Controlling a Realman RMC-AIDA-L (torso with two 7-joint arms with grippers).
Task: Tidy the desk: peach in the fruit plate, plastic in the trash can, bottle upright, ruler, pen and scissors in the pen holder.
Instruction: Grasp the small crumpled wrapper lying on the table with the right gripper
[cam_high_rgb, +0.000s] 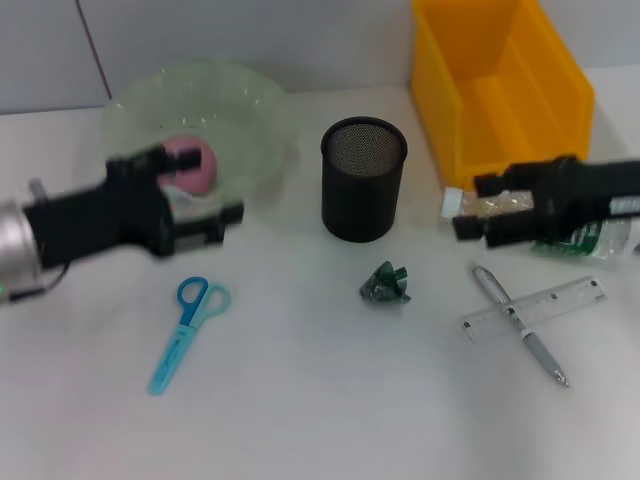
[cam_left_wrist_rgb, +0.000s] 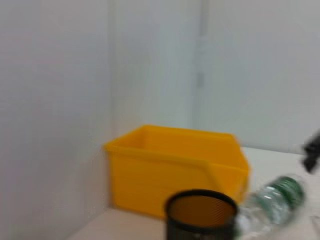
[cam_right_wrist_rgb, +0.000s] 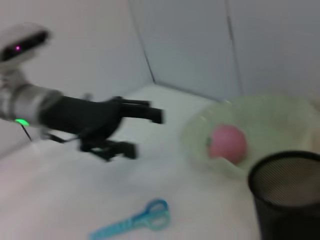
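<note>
Peach (cam_high_rgb: 188, 163), pink and round, already sat inside the pale green translucent fruit plate (cam_high_rgb: 255, 110) at the far left of the white table (cam_high_rgb: 320, 420), so that step looked finished. The left tool (cam_high_rgb: 215, 222) hung just in front of the plate with its fingers apart and nothing between them. The right tool (cam_high_rgb: 482, 206) hovered at the far right beside the clear plastic bottle with a white cap (cam_high_rgb: 500, 205), which lay on its side just before the yellow plastic bin (cam_high_rgb: 500, 90); its fingers stood apart well above the bottle, not visibly clamped. Standing the bottle upright seemed the step in hand, and the next move would call for closing on the bottle and tipping it onto its base. The blue scissors (cam_high_rgb: 185, 330) lay near left, the crumpled green plastic scrap (cam_high_rgb: 386, 285) in the middle before the black mesh pen holder (cam_high_rgb: 363, 180), and the silver pen (cam_high_rgb: 520, 322) crossed under the clear ruler (cam_high_rgb: 535, 307) near right, all still waiting.
</note>
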